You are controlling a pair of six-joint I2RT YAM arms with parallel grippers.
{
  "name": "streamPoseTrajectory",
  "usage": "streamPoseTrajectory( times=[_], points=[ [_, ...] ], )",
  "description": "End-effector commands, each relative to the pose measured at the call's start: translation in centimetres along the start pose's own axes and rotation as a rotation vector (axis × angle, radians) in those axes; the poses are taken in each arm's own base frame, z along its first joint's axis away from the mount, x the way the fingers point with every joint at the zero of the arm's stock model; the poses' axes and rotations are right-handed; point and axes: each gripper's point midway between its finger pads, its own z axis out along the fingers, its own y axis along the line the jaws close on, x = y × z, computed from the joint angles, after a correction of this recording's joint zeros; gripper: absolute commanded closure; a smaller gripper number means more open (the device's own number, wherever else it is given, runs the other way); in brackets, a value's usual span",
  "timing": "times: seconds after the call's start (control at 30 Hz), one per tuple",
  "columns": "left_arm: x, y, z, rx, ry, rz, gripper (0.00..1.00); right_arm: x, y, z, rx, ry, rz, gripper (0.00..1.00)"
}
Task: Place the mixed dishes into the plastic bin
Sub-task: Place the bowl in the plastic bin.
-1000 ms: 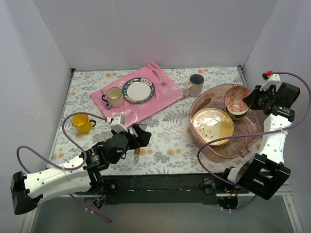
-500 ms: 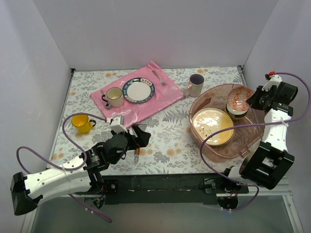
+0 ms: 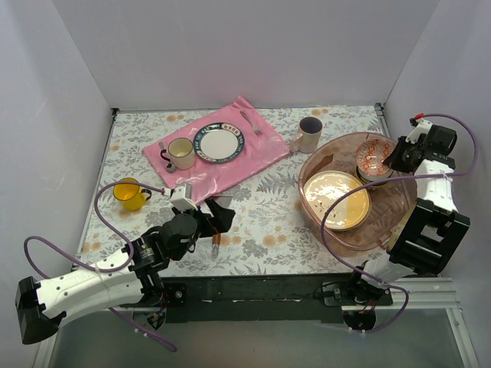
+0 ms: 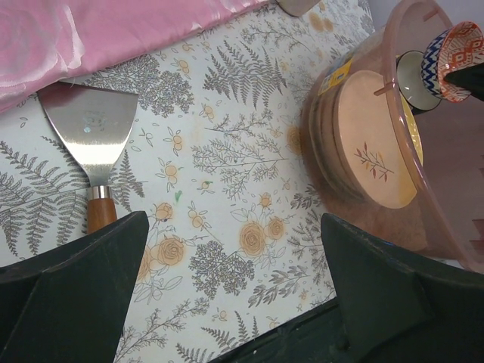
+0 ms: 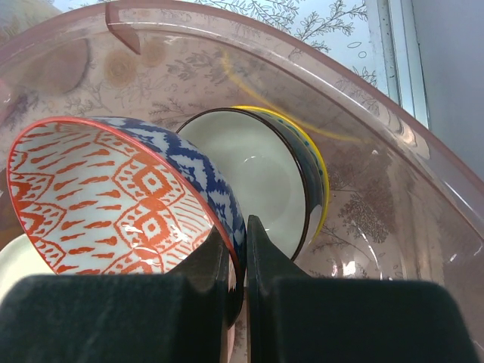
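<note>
At the frame's right, the right tool pinches the rim of the tilted orange-patterned bowl inside the plastic bin. The placing step is under way. Next it likely needs lowering and releasing. The left tool hangs spread, lower left.

Pink mat w/ blue-rimmed plate, cream mug — spatula just beside

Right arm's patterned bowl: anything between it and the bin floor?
Yes. A second bowl sits in the bin right beneath the patterned bowl pinched in the right gripper. The plates lie off to the side.
</note>
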Motion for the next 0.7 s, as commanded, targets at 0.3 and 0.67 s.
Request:
streamPoseTrajectory(
  times=[0.3,0.67],
  points=[
    [-0.5,0.0,-0.1,0.004,-0.013,-0.009,0.02,-2.8,-1.1,1.3,0.045,-0.056,-0.04,0.99],
    [-0.7,-0.1,-0.2,0.008,-0.016,-0.014,0.02,-2.1,-1.6,1.7,0.066,-0.036,-0.052,0.88]
  ],
)
